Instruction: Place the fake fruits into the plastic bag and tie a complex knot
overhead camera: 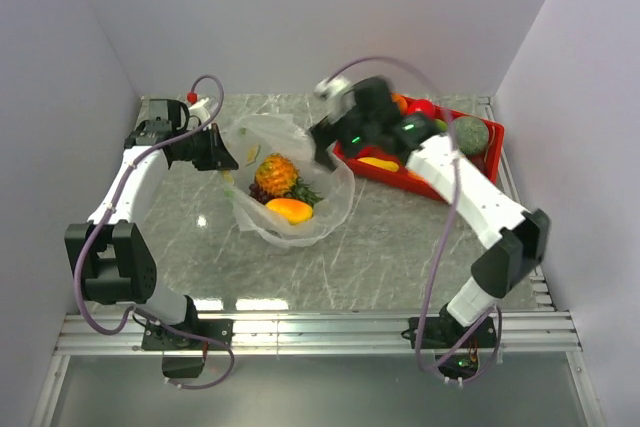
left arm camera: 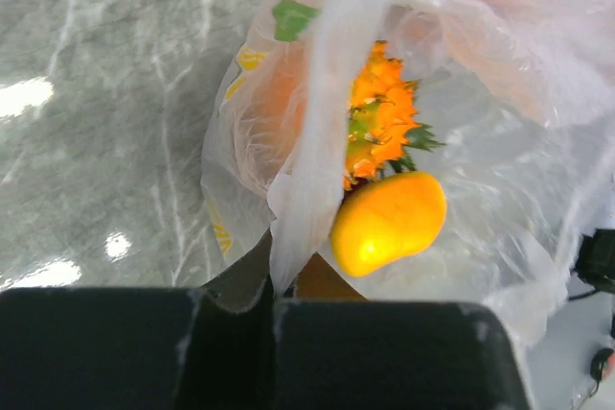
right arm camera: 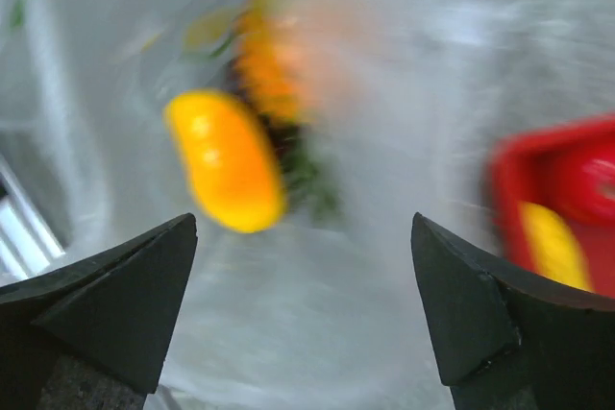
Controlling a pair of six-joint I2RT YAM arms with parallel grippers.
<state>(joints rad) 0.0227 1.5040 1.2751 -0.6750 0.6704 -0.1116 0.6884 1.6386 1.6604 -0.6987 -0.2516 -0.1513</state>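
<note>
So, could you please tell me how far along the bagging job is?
Done: a pineapple and an orange-yellow fruit lie in the plastic bag. In hand: the left fingers pinch the bag's edge; the right fingers are open, holding nothing, between bag and red tray. Left: fruits in the tray, such as the green one, and the knot.

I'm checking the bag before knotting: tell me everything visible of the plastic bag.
The plastic bag is thin, crinkly, see-through film with whitish glints, lying on the marble table with its mouth open upward. Inside sit a pineapple and a yellow-orange fruit. The left gripper is shut on a stretched strip of its rim. It is not yet knotted.
</note>
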